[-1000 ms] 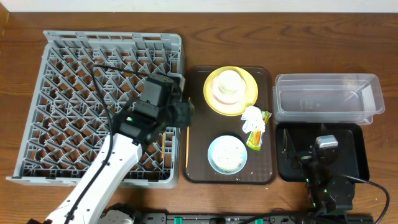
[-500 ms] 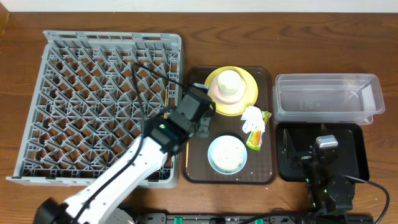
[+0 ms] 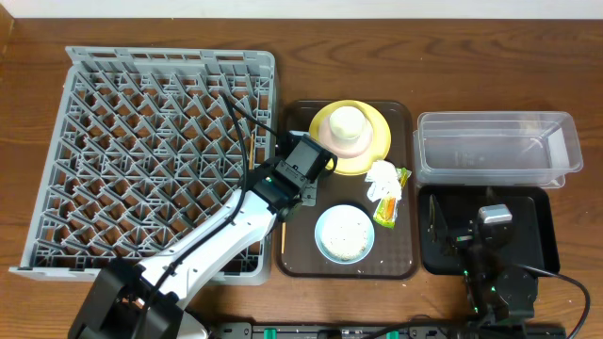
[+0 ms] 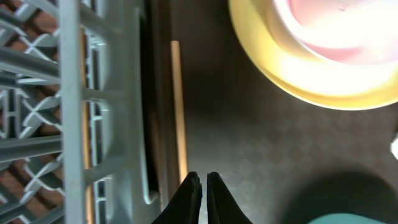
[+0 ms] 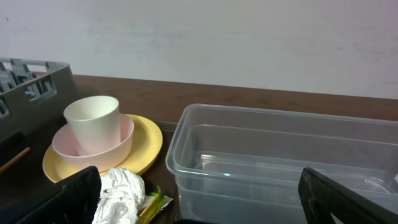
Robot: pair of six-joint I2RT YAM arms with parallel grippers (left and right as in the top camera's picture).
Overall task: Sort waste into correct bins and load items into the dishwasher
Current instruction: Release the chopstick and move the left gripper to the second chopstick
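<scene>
My left gripper [image 4: 202,178] is shut with nothing between its tips. It hangs low over the brown tray's left side, just right of a wooden chopstick [image 4: 179,112] lying along the tray edge beside the grey dishwasher rack [image 3: 141,151]. The yellow plate [image 3: 375,155] holds the pinkish bowl [image 5: 121,144] and cream cup [image 3: 347,122]. The light blue bowl [image 3: 344,233] carries whitish scraps. A white tissue [image 3: 383,176] and snack wrapper [image 3: 388,210] lie on the tray's right side. My right gripper [image 5: 211,199] stands wide open over the black bin [image 3: 537,240], facing the clear bin [image 3: 495,146].
The brown tray [image 3: 301,254] sits between the rack and the two bins. The left arm [image 3: 236,226] reaches across the rack's front right corner. The rack's wall [image 4: 74,112] stands close on the left gripper's left.
The left arm has swung right from over the rack to the tray's left side, and its jaws have closed. The right arm has not moved.
</scene>
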